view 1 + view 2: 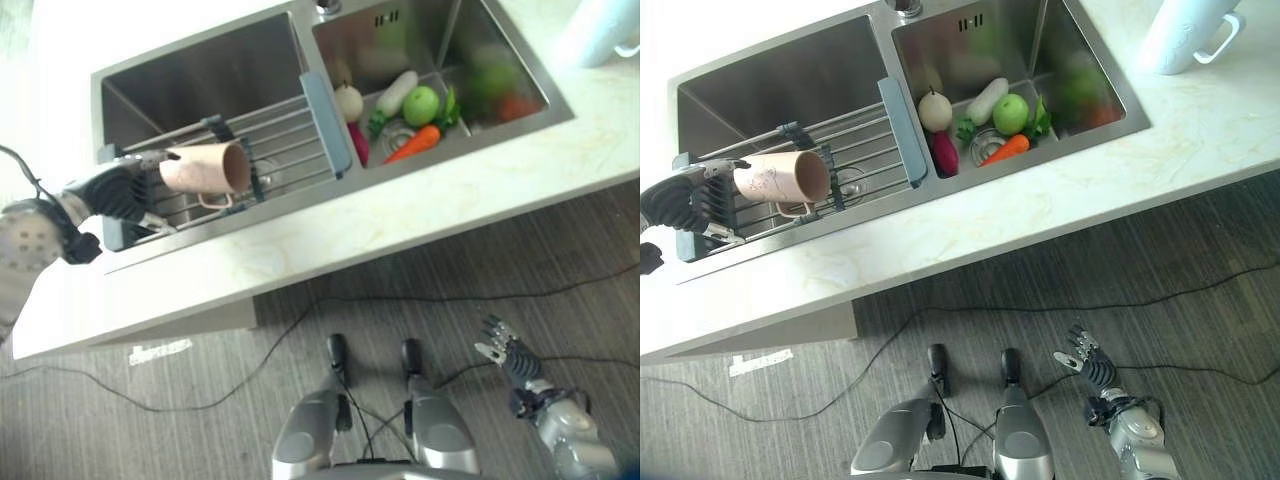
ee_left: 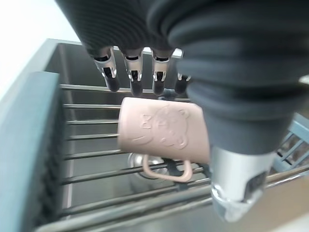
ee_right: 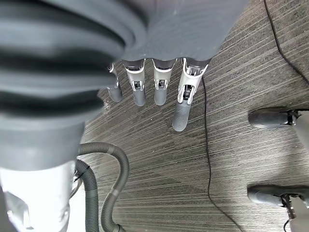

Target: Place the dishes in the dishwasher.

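**Pink mug on the rack, hand closing in**

Pink and lying on its side, the mug point(image 1: 205, 168) rests on the wire rack point(image 1: 265, 140) that spans the left basin of the sink point(image 1: 200, 75), its mouth turned toward the rack's grey end bar and its handle hanging down between the rods. At the rack's left end the left hand point(image 1: 120, 190) has its fingers spread open by the mug's base; the wrist view shows fingers point(image 2: 110, 72) reaching over the top of the cup and the thumb on the near side, though they have not closed on it yet — call it a reach, not a grasp.

To lift it well, I would say the fingers should close on the body before any rise, since the handle could snag a rod if the mug is dragged sideways — straight up first, then away.

Right of the rack, the second basin holds vegetables point(image 1: 405, 110), and a white jug point(image 1: 1185, 35) stands at the counter's far right corner. Low on the right, the right hand point(image 1: 505, 345) hangs over the floor, fingers straight and holding nothing.

No dishwasher can be seen from here.
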